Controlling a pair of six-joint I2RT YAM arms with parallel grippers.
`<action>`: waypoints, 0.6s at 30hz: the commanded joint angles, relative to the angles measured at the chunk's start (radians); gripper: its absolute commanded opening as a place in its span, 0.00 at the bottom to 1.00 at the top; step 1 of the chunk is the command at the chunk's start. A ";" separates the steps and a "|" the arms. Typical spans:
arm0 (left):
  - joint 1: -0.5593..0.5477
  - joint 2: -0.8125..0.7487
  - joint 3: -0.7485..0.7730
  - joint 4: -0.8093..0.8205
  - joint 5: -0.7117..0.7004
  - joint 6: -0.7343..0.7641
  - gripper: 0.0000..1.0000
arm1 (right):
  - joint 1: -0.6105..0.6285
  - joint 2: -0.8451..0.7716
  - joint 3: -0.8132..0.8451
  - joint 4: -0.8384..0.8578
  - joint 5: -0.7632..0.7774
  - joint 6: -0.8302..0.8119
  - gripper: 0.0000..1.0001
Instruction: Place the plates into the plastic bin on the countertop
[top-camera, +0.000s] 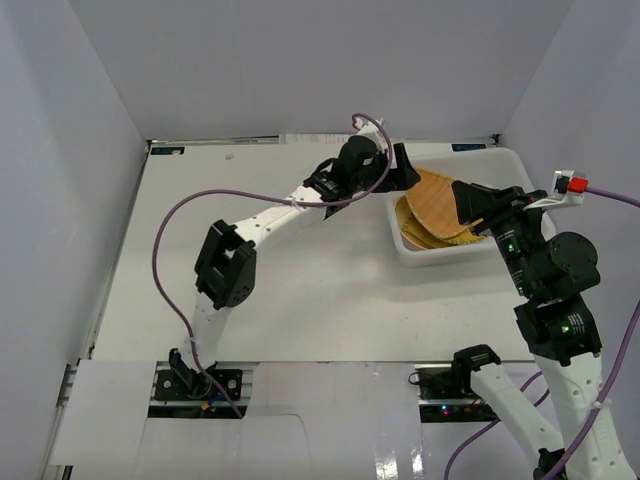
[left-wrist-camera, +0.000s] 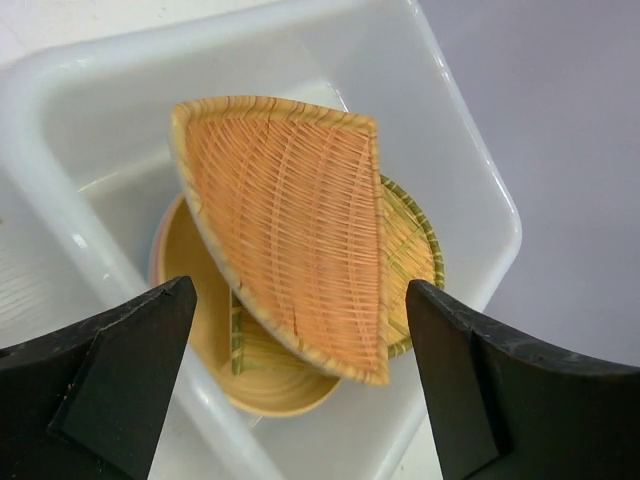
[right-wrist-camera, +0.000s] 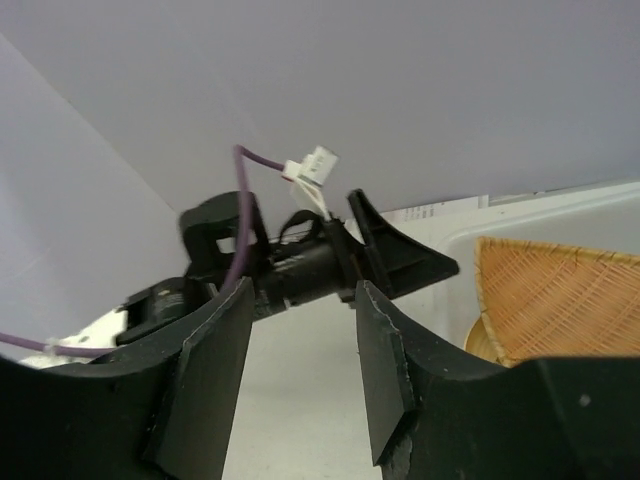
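Observation:
The plastic bin (top-camera: 442, 256) stands at the back right of the countertop (top-camera: 300, 290). Inside it lies a stack of plates. A fan-shaped woven tray (left-wrist-camera: 290, 210) rests tilted on top, over another fan-shaped woven tray with a green rim (left-wrist-camera: 412, 255) and a smooth orange-yellow plate (left-wrist-camera: 195, 275). A pink rim (left-wrist-camera: 155, 250) peeks out at the stack's left. My left gripper (left-wrist-camera: 300, 290) hangs open above the bin's left end (top-camera: 405, 170), holding nothing. My right gripper (top-camera: 472, 205) is over the bin's right part, open and empty (right-wrist-camera: 300, 300).
Pale grey walls close in the countertop on three sides; the bin (left-wrist-camera: 490, 200) sits near the right wall. Purple cables trail from the left arm (top-camera: 165, 240) and along the right arm. In the right wrist view the left gripper (right-wrist-camera: 330, 260) is straight ahead.

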 joint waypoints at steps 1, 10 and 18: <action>0.005 -0.342 -0.113 0.016 -0.072 0.138 0.98 | 0.003 -0.018 -0.002 0.005 -0.003 -0.014 0.52; 0.005 -0.958 -0.639 -0.082 -0.143 0.292 0.98 | 0.003 -0.032 -0.088 -0.010 -0.176 -0.032 0.74; 0.005 -1.476 -0.940 -0.318 -0.259 0.280 0.98 | 0.003 -0.166 -0.148 -0.019 -0.114 -0.095 0.90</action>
